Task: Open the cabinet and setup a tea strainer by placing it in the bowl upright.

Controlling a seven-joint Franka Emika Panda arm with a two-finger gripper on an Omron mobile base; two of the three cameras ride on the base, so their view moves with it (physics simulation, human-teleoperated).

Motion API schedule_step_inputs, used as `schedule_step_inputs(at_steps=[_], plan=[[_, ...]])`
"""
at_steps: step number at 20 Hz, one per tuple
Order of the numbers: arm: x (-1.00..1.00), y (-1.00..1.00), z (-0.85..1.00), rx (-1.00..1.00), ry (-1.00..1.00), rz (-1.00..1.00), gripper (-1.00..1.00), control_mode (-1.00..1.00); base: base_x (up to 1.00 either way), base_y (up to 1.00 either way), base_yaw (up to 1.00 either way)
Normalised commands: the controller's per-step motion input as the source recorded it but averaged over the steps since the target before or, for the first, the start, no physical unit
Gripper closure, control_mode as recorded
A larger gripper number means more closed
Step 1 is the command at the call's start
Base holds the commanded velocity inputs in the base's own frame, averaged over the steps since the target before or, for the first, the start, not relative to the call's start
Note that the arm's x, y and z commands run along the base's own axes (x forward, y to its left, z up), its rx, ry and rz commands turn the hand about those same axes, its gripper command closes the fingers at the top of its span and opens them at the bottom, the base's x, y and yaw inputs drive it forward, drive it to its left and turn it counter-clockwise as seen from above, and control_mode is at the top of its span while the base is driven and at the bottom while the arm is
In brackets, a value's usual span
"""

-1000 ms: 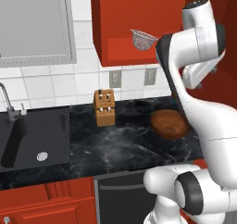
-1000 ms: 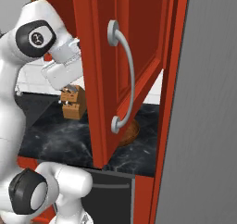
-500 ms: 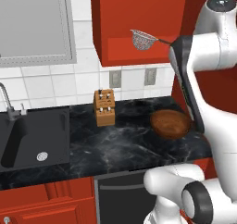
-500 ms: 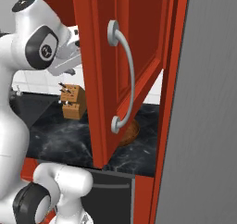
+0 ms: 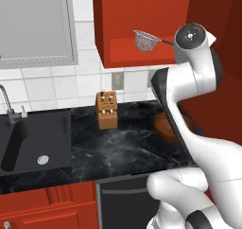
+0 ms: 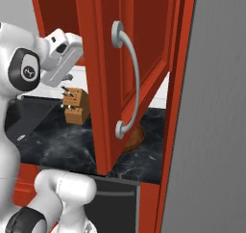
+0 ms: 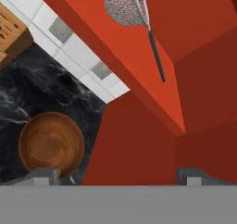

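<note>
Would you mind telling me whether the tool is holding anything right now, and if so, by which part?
Nothing is held. The tea strainer lies on the open cabinet shelf, its handle free, apart from the tool, whose tips are spread with nothing between them.

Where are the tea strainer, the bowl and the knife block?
tea strainer (image 5: 145, 40): left base view, on its mesh basket.
bowl (image 7: 51, 144): hand view, on its inner floor.
knife block (image 5: 107, 111): left base view, on its front face.
</note>
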Motion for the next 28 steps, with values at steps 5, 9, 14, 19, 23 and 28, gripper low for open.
schedule_step_inputs(at_steps=[5, 9, 14, 19, 23, 28], plan=[[0.11, 0.25, 0.27, 0.22, -0.06, 0.00, -1.00, -1.00, 0.00, 0.00, 0.00], [0.35, 0.00, 0.29, 0.37, 0.00, 0.00, -1.00, -1.00, 0.00, 0.00, 0.00], [0.46, 0.12, 0.27, 0.16, 0.00, 0.06, -1.00, -1.00, 0.00, 0.00, 0.00], [0.37, 0.30, 0.19, -0.01, -0.01, 0.23, -1.00, -1.00, 0.00, 0.00, 0.00], [0.18, 0.18, 0.15, -0.07, 0.04, 0.18, -1.00, -1.00, 0.00, 0.00, 0.00], [0.03, 0.00, 0.00, 0.00, 0.00, 0.00, -1.00, -1.00, 0.00, 0.00, 0.00]])
